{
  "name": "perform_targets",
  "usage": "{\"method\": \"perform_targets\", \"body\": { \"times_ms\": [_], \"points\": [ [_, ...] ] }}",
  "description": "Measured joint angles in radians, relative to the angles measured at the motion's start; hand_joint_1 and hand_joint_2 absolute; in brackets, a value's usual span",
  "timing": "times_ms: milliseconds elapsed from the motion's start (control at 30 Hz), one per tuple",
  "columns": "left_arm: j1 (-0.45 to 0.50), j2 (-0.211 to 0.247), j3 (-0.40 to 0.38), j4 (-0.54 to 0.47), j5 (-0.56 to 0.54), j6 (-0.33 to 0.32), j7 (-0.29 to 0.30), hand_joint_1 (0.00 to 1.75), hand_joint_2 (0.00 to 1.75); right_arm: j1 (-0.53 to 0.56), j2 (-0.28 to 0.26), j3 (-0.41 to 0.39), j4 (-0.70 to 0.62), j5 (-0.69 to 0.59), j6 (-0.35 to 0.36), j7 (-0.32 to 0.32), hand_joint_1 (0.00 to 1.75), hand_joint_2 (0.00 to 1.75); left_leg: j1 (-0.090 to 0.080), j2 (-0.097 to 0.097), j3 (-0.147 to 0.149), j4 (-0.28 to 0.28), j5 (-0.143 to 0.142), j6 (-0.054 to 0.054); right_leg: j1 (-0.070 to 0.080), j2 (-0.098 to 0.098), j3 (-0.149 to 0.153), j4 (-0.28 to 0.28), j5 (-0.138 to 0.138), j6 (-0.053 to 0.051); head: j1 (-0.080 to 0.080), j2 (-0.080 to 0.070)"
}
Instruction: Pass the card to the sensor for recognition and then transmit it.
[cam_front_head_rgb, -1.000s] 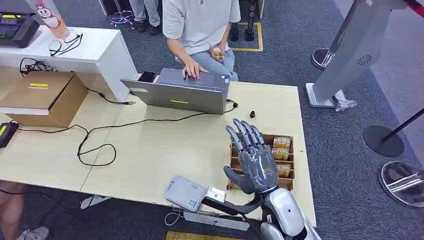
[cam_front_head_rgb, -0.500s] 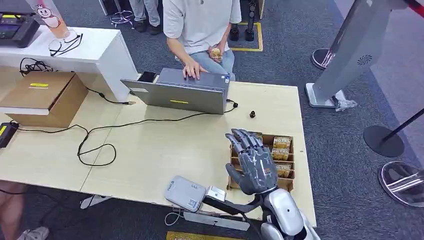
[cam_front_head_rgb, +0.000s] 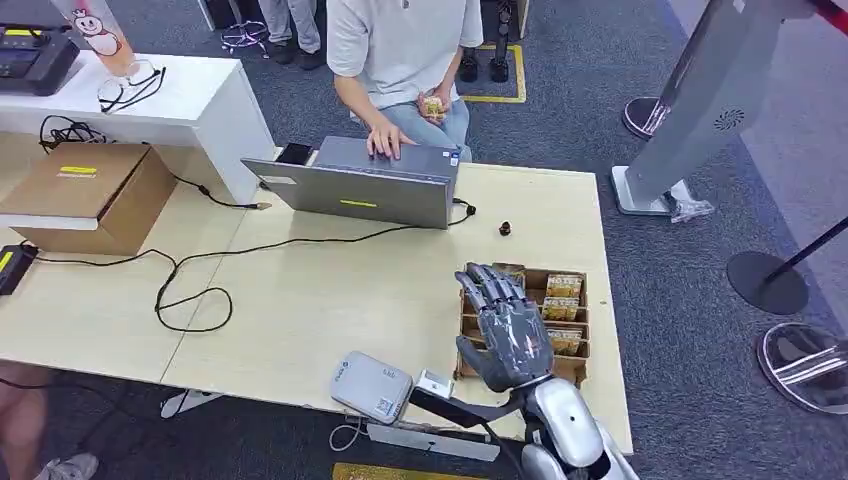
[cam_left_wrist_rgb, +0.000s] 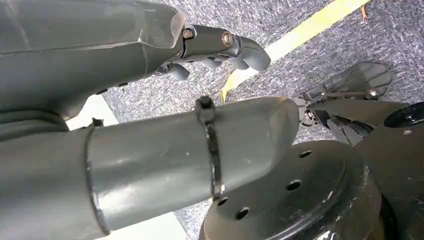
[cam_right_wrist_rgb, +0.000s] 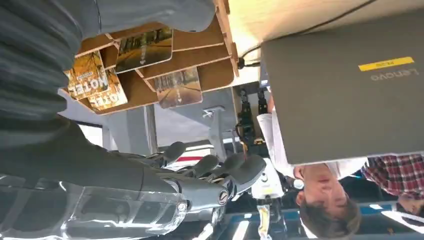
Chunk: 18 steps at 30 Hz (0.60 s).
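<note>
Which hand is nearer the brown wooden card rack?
Right. The right hand hovers open directly over the brown wooden card rack; the left hand hangs down by the carpeted floor, away from the table.

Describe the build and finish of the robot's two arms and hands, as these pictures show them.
The right hand is glossy dark grey with segmented fingers and a thick grey thumb, on a rounded silver forearm. The left hand shows a smooth grey cover, metal pivot screws at the finger joints, and a thick grey thumb with a black cable tie around it.
</note>
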Motion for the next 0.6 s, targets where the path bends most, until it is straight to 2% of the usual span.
{"method": "perform_targets", "body": {
  "times_ms": [67, 200, 267, 333, 600],
  "points": [
    [0.0, -0.001, 0.0, 0.0, -0.003, -0.001, 0.0, 0.0, 0.0, -0.003, 0.0, -0.002, 0.008, 0.0, 0.0, 0.002, 0.49, 1.75, 0.0, 0.0, 0.0, 0.0, 0.0, 0.0, 0.0, 0.0, 0.0, 0.0, 0.0, 0.0, 0.0, 0.0],
    [0.0, -0.005, 0.003, 0.0, -0.01, -0.006, 0.0, 0.0, 0.0, -0.008, 0.0, -0.007, 0.024, 0.004, 0.0, 0.01, 0.45, 1.75, 0.0, 0.0, 0.0, 0.0, 0.0, 0.0, 0.0, 0.0, 0.0, 0.0, 0.0, 0.0, 0.0, 0.0],
    [0.0, -0.005, 0.008, -0.001, -0.012, -0.009, -0.001, 0.0, 0.0, -0.01, 0.0, -0.01, 0.031, 0.005, -0.002, 0.011, 0.58, 1.75, 0.0, 0.0, 0.0, 0.0, 0.0, 0.0, 0.0, 0.0, 0.0, 0.0, 0.0, 0.0, 0.0, 0.0],
    [0.0, -0.006, 0.011, -0.001, -0.015, -0.01, -0.002, 0.0, 0.0, -0.01, 0.0, -0.015, 0.036, 0.005, -0.003, 0.011, 0.63, 1.75, 0.0, 0.0, 0.0, 0.0, 0.0, 0.0, 0.0, 0.0, 0.0, 0.0, 0.0, 0.0, 0.0, 0.0],
    [-0.001, -0.008, 0.024, -0.001, -0.028, -0.009, -0.006, 0.0, 0.0, -0.011, 0.0, -0.035, 0.046, 0.021, -0.008, 0.021, 0.58, 1.75, 0.0, 0.0, 0.0, 0.0, 0.0, 0.0, 0.0, 0.0, 0.0, 0.0, 0.0, 0.0, 0.0, 0.0]
  ]
}}
